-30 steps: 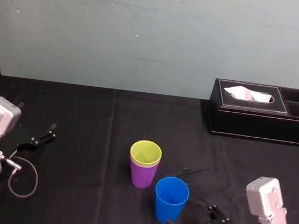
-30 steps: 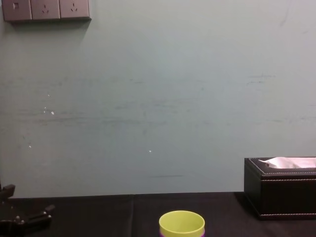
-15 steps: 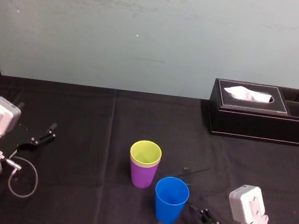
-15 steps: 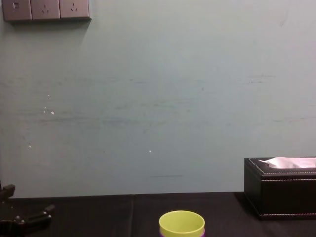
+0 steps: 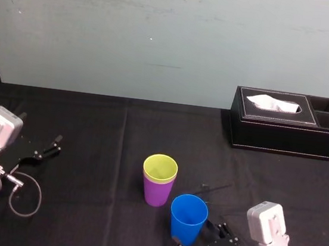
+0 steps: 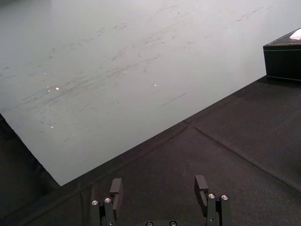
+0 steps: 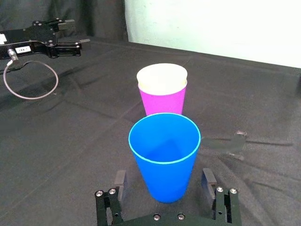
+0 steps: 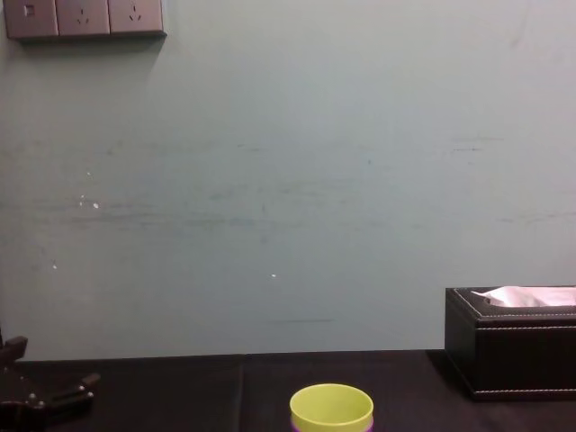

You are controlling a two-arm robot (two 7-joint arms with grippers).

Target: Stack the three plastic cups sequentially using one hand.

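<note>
L gripper (image 6: 159, 187) sits at left of black table (image 5: 92, 126), fingers wide apart, empty. Centre: yellow-green cup (image 5: 160, 167) nested in purple cup (image 5: 157, 194), upright. Just right & nearer robot, blue cup (image 5: 188, 219) stands alone; R gripper (image 7: 163, 181) low, fingers spread either side of its base, not touching. Black tissue box (image 5: 287, 123) far right

Yellow-green cup (image 5: 160, 168) mostly inside purple cup (image 5: 157, 193)

Purple cup (image 5: 157, 194), yel-green cup (image 5: 160, 168), blue cup (image 5: 188, 219) (all plain).
</note>
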